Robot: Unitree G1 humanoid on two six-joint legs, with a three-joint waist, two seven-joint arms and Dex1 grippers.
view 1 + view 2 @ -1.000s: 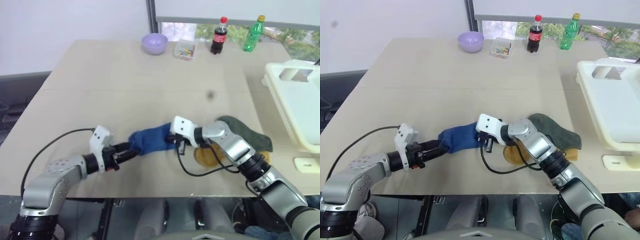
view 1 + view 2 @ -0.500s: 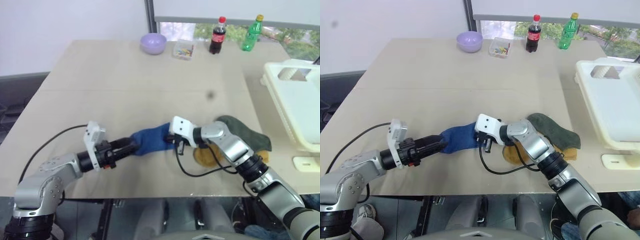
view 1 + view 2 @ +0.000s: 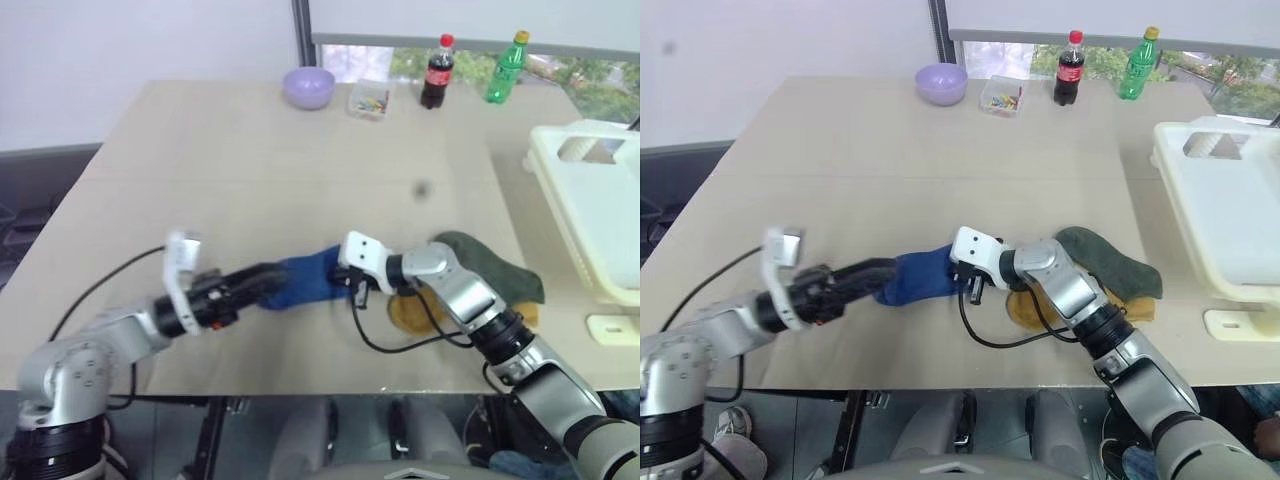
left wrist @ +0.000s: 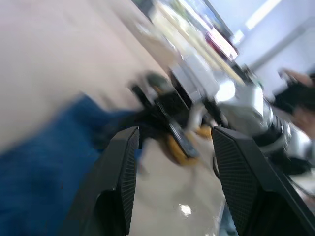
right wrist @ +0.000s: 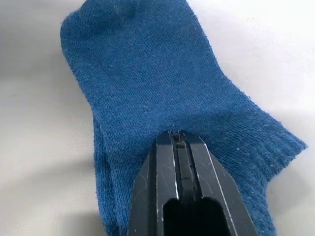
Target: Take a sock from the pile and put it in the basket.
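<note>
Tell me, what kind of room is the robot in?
Probably a test or lab room, not a home. There is one big plain table by a window, with mixed practice things on it: socks, a laundry basket, a lilac bowl, two drink bottles and a small clear box.

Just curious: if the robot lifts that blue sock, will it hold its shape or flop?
Probably flop: the blue sock is soft knit, lying flat and creased on the table. It looks light, and unlikely to slip, since the right hand is pinched shut on its cuff.
</note>
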